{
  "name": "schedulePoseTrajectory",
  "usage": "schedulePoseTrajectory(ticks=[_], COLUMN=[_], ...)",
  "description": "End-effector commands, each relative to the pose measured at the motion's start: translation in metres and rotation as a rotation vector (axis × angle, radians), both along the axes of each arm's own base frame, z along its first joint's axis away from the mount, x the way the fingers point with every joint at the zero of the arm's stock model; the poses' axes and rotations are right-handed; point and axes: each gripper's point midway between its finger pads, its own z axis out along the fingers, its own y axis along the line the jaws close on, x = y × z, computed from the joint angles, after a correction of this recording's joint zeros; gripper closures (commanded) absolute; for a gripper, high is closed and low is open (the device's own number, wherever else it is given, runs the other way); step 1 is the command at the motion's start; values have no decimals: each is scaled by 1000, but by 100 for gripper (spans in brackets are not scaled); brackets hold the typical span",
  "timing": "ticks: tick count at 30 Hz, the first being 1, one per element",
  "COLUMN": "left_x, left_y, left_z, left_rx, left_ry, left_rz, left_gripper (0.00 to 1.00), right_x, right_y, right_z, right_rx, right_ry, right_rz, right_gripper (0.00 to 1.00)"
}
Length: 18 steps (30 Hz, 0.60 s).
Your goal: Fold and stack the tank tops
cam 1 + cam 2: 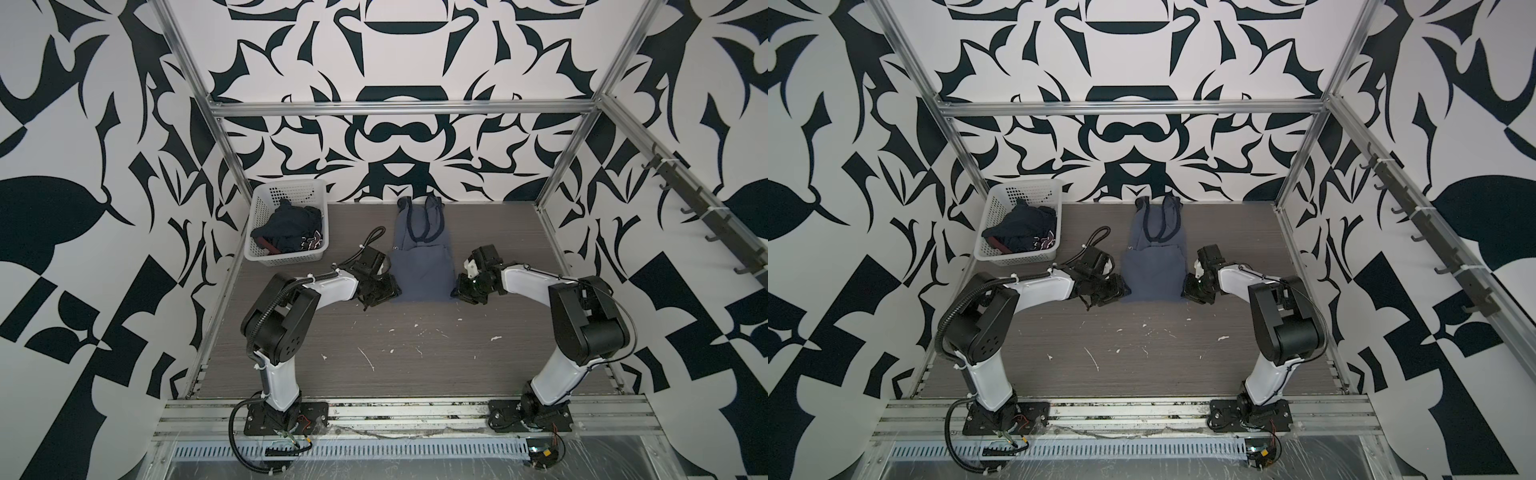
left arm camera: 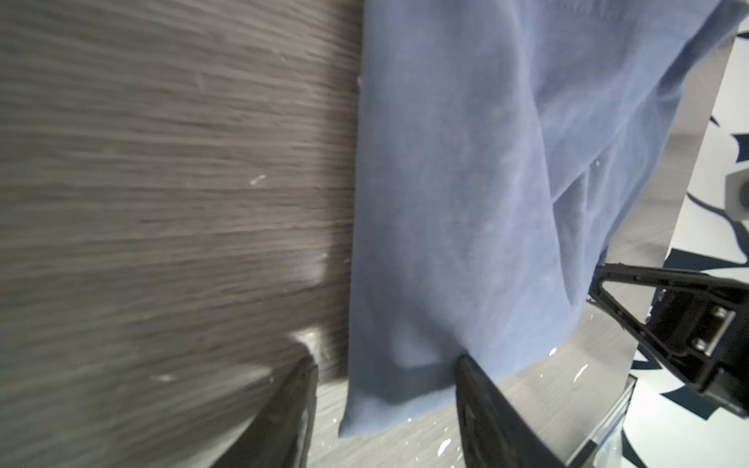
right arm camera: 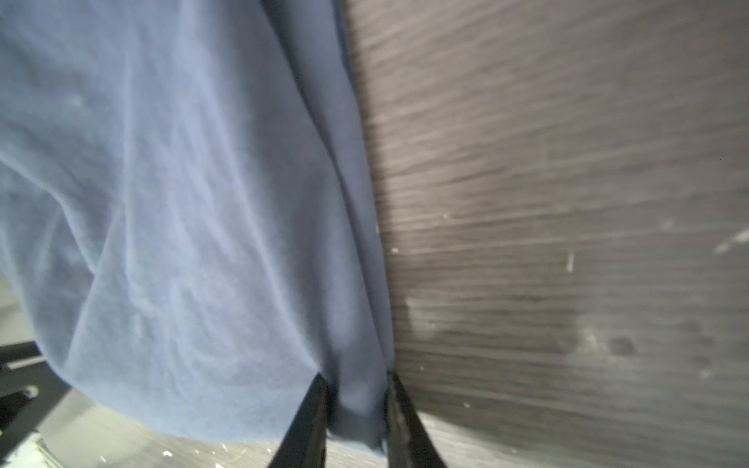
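The slate-blue tank top (image 1: 424,270) (image 1: 1154,274) lies flat mid-table, its navy-trimmed straps toward the back wall. My left gripper (image 1: 384,293) (image 2: 385,358) is at its near left corner, open, with the cloth corner (image 2: 389,405) loose between the spread fingers. My right gripper (image 1: 459,291) (image 3: 356,377) is at the near right corner, shut on a bunched fold of the same top (image 3: 182,202). The navy tank top (image 1: 291,230) (image 1: 1025,228), with red trim and white lettering, sits crumpled in the basket.
A white perforated basket (image 1: 286,257) (image 1: 1017,257) stands at the back left of the grey wood-grain table (image 1: 395,353). Metal frame posts stand at the back corners, and a rail with both arm bases runs along the front edge. White flecks dot the near tabletop.
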Motion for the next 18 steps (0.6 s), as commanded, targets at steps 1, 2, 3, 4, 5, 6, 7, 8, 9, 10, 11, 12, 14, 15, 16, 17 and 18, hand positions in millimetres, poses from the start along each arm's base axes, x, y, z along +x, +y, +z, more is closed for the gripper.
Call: schedulePoseTrajectory(ticks=[1, 2, 3, 4, 5, 6, 7, 8, 9, 10, 11, 12, 14, 15, 16, 17, 18], left_x=[-12, -12, -12, -11, -11, -10, -10, -9, -9, -9, -8, -7, -6, -7, -8, -9, -12], left_y=[2, 0, 0, -1, -1, -2, -2, -4, -4, -4, -4, -4, -4, -6, -8, -9, -10], left_z=[-20, -20, -22, -22, -23, -24, -24, -24, -25, -26, -25, -24, -21, -19, -17, -14, -11], left_rx=[41, 37, 35, 34, 33, 30, 29, 25, 24, 26, 25, 21, 7, -2, -8, -13, -15], left_ry=[54, 58, 60, 57, 58, 59, 60, 57, 56, 56, 50, 43, 30, 23, 18, 14, 4], left_rz=[-5, -6, -4, -2, 1, 3, 5, 6, 7, 9, 13, 16, 23, 22, 18, 13, 7], left_gripper=[46, 49, 52, 53, 56, 58, 60, 61, 64, 66, 68, 70, 76, 79, 80, 83, 85], right_x=[-12, -14, -16, -18, -21, -25, -27, -30, -33, -36, -39, -42, -48, -51, -53, -55, -57], right_y=[-1, -2, -3, -5, -7, -11, -13, -14, -14, -15, -16, -17, -20, -21, -20, -20, -20], right_z=[-6, -6, -6, -6, -5, -6, -5, -5, -5, -5, -6, -5, -6, -5, -4, -3, -1], right_rx=[2, 5, 3, -1, -8, -21, -28, -31, -24, -19, -20, -20, -23, -19, -14, -8, -3], right_ry=[23, 22, 19, 16, 12, 13, 12, 10, 9, 12, 16, 13, 10, 4, 2, -2, -4], right_rz=[-24, -32, -39, -48, -57, -66, -71, -80, -85, -88, -92, -100, -113, -117, -117, -117, -120], right_gripper=[85, 89, 91, 93, 95, 96, 98, 99, 100, 100, 100, 100, 100, 100, 100, 100, 100])
